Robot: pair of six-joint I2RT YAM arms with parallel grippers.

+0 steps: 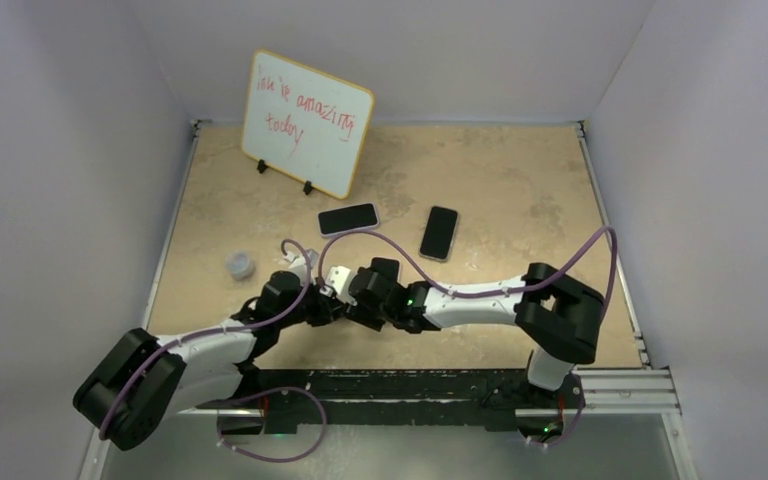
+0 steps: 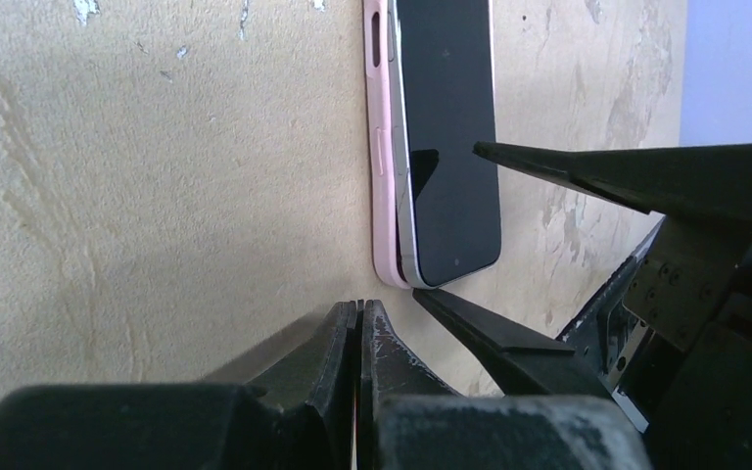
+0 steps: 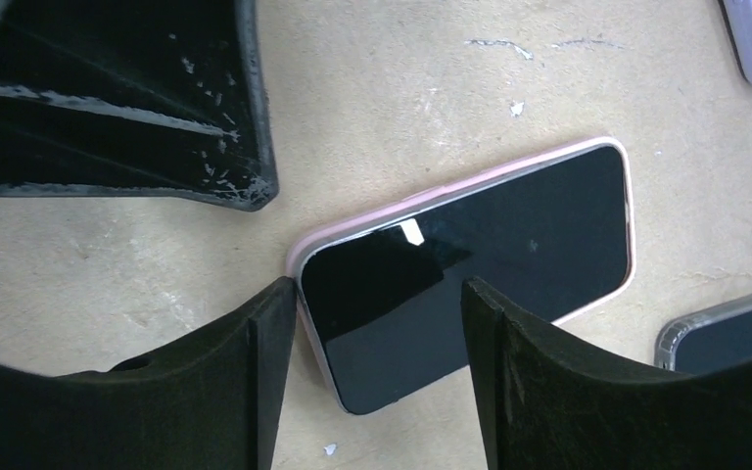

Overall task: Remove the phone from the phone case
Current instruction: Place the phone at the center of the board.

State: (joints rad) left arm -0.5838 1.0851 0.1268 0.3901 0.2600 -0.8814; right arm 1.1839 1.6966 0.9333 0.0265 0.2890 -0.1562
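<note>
Phone [image 3: 470, 274] w/ dark, blank screen lies face up in a pale pink case [image 3: 372, 220], flat on the table [image 1: 520, 180], near the front-centre where both grippers meet. The pink rim shows along one long side and round a corner. In the left wrist view a thin silvery edge of the phone shows next to that rim. The screen reflects a small bright patch of light.

The table is tan and mottled, w/ pale walls on three sides. A whiteboard [image 1: 305, 122] w/ red handwriting stands propped at the back left.

The left gripper [image 2: 357, 308] is closed tight w/ nothing btwn its fingers, tips just beside the phone's near corner. The right gripper [image 3: 380, 289] is spread wide, one finger at the case's corner and the other over the screen. Can't tell if either finger touches.

Two other phones lie further back, apart from each other: one [image 1: 348, 218] crosswise, one [image 1: 439, 232] lengthwise. A small round grey thing [image 1: 240, 265] sits to the left.
</note>
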